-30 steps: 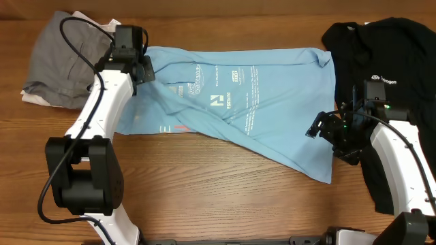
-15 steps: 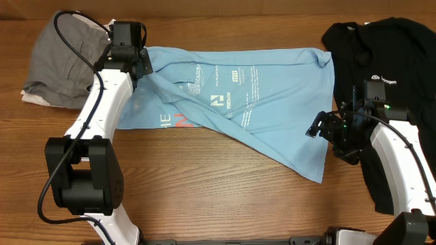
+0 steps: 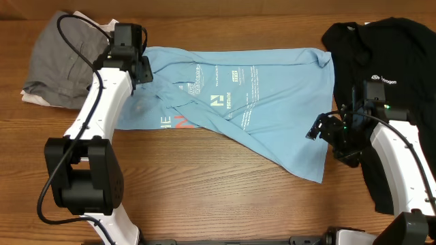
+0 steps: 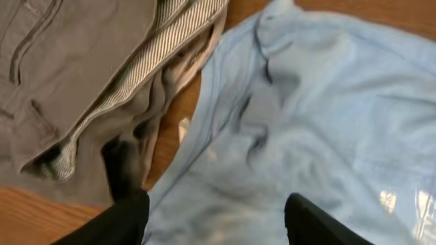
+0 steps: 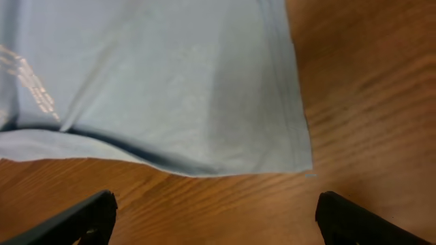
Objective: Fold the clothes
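Overhead view: a light blue T-shirt (image 3: pixel 272 102) lies creased across the far half of the wooden desk (image 3: pixel 218 204). Its far edge runs left to right, and its near side slants down to a corner right of the desk's centre. Small white print (image 3: pixel 225 88) faces up, and coral and white letters (image 3: pixel 178 123) peek out at the shirt's near left edge. A grey garment (image 3: pixel 51 61) is heaped at the far left corner, just beside the shirt. A black garment (image 3: pixel 385 41) covers the far right corner.

The left jaws are spread and hang over the shirt's far left end, next to the grey garment's striped lining (image 4: pixel 136 82). The right jaws are spread wide over bare wood, just off the shirt's near right corner (image 5: pixel 293 160), holding nothing.

Risks, as a judgement:
- If the left jaws close here, they may pinch grey cloth together with blue and drag 2 garments at once.
- The right jaws sit off the hem, so closing may catch nothing or scrape the desk.
- The slanted, creased lie could leave any fold lopsided.
- The right arm (image 3: pixel 402 156) lies over black cloth and could pull it along.
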`<move>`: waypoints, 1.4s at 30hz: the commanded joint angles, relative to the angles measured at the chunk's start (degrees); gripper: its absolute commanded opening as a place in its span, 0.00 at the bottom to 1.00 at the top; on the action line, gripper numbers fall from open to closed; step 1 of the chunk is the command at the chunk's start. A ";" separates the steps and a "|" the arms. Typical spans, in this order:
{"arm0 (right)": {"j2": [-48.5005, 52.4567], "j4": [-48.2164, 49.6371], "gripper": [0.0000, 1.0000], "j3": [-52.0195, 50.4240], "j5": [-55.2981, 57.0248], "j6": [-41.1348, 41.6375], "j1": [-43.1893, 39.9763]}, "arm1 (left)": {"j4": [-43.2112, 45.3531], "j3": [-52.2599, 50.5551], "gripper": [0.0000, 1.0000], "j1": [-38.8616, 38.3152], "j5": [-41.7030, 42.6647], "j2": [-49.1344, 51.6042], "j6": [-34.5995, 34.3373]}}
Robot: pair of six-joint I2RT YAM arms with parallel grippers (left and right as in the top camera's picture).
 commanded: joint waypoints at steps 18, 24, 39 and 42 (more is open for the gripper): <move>-0.31 16.41 0.82 -21.46 7.43 19.41 0.24 | -22.47 12.72 0.69 0.31 7.54 -2.60 0.28; -0.31 21.16 0.62 -26.05 6.82 20.17 0.24 | -22.29 12.72 0.70 0.31 7.54 -2.58 0.28; -0.42 22.73 0.04 -25.59 4.13 19.96 0.22 | -22.29 12.70 0.70 0.33 7.50 -2.36 0.33; -2.21 20.26 0.04 -21.20 3.69 18.25 0.15 | -22.71 12.72 0.70 0.33 5.14 -2.38 1.36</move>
